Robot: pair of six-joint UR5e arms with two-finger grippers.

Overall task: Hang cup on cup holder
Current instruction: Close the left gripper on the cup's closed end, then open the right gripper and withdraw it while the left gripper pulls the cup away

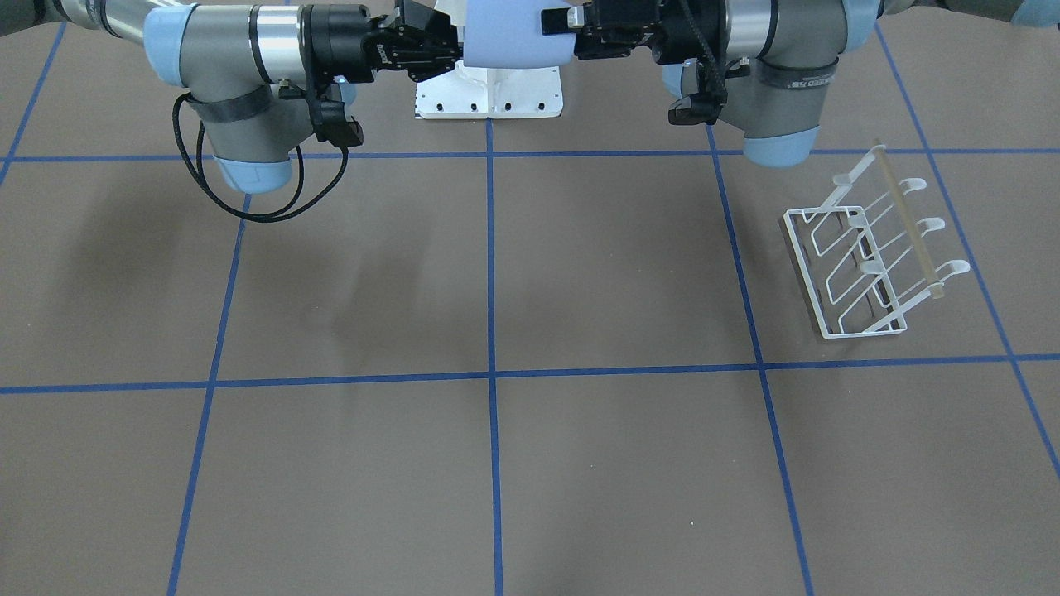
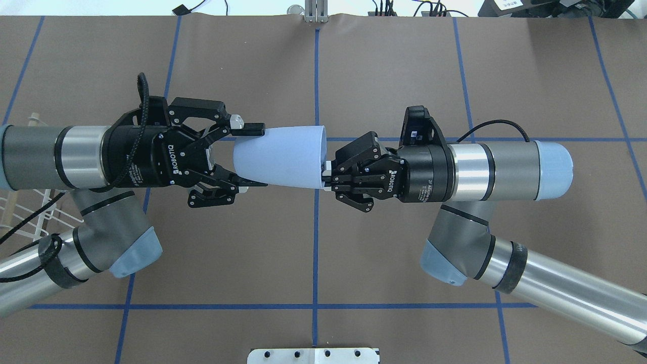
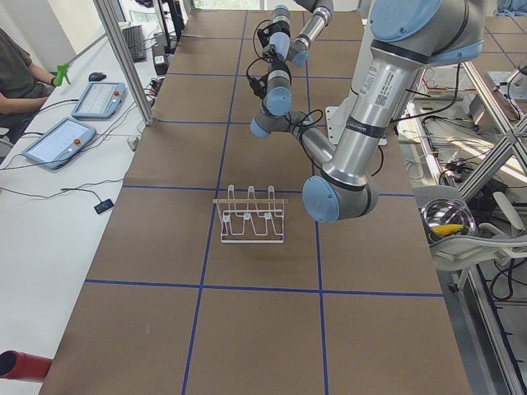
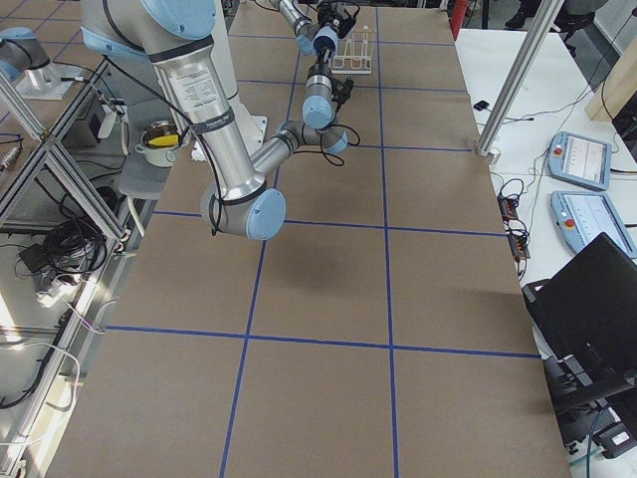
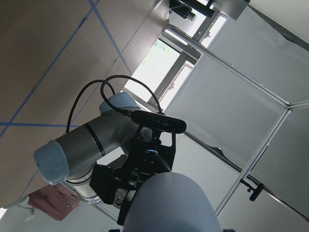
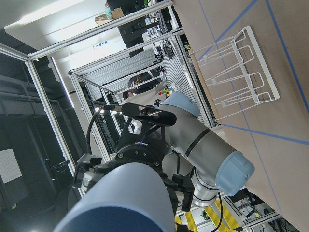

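Cup [image 2: 283, 156], probably light, stiff and slick, lies sideways in mid-air over table centre, right gripper [image 2: 327, 176] pinching its rim at 3 o'clock, left gripper [image 2: 260, 156] straddling its narrow base at 9 o'clock, clamping unclear; base looks the safest hold; cup holder [image 1: 911, 223] stands at overhead 8 o'clock.

**Around the work table**

A brown table [image 1: 580, 472] is marked into large squares by blue tape lines [image 1: 490, 265]. In the left side view, a white bench runs along the table's left edge and carries two tablets [image 3: 97, 99] [image 3: 58, 141]. A seated person [image 3: 15, 78] is at its end. A metal bowl [image 3: 447, 220] holds something yellow. In the right side view, a black laptop [image 4: 592, 299] stands open.
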